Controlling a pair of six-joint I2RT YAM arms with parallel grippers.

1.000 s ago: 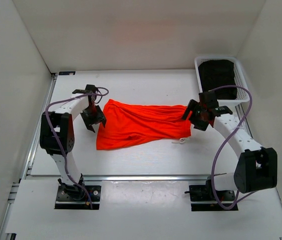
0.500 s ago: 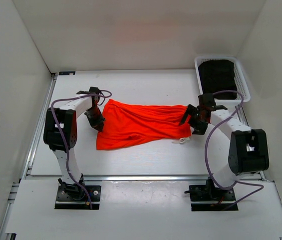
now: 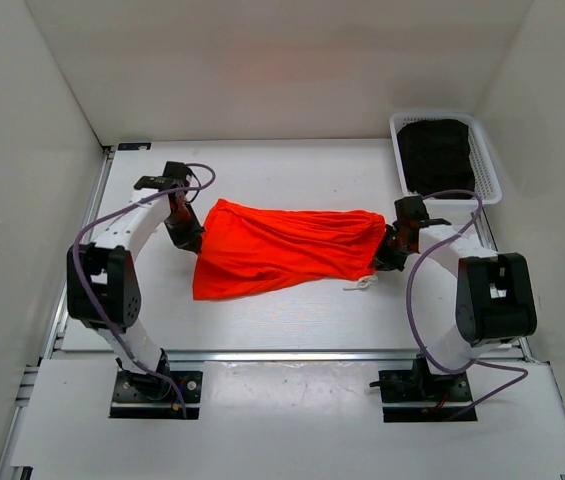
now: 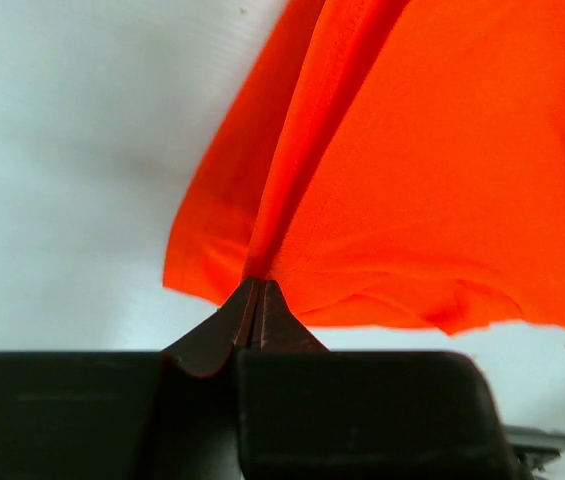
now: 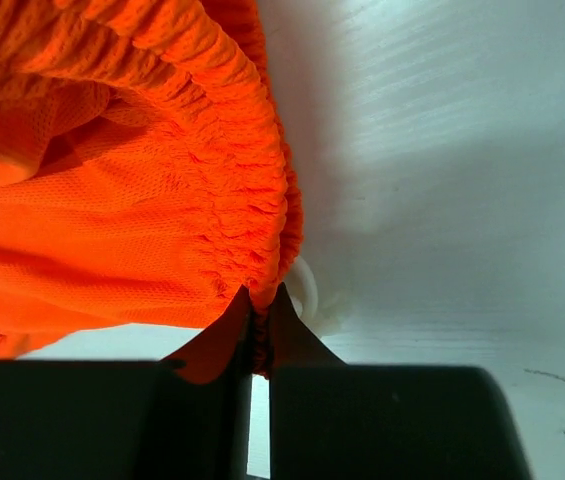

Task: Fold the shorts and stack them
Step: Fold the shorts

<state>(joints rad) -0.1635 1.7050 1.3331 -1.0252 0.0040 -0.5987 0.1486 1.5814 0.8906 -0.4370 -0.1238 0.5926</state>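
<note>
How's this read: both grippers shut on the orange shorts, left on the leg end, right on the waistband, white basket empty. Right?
One slip: the white basket isn't empty; the top external view shows black fabric in it. Otherwise yes: left gripper shut on the leg end of the orange shorts, right gripper on the waistband.

Shorts (image 5: 112, 200) of matt mesh cloth

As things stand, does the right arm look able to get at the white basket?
Probably yes: the basket lies just beyond the right pincer, nothing standing between, though that pincer is shut on the shorts' waistband.
</note>
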